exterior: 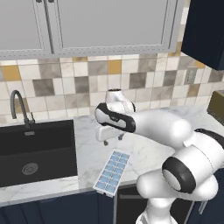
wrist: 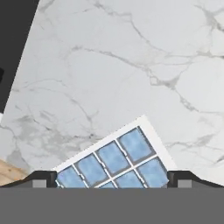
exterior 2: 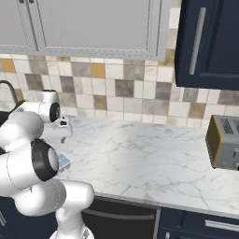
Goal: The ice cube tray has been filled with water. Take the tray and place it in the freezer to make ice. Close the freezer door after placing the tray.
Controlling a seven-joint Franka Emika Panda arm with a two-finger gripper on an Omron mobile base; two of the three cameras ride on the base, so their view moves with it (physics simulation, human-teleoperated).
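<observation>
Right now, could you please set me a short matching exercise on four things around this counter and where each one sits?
Things:
1. tray
2. sink
3. toaster
4. gripper

Places:
A. far right end of the counter
B. set into the counter at the left, under the tap
C. open, above the counter just behind the tray
D. flat at the counter's front edge, right of the sink

Pairs: 1-D, 2-B, 3-A, 4-C

Marble counter (exterior: 144, 151) — glossy; ice cube tray (exterior: 112, 172) — smooth white plastic.
</observation>
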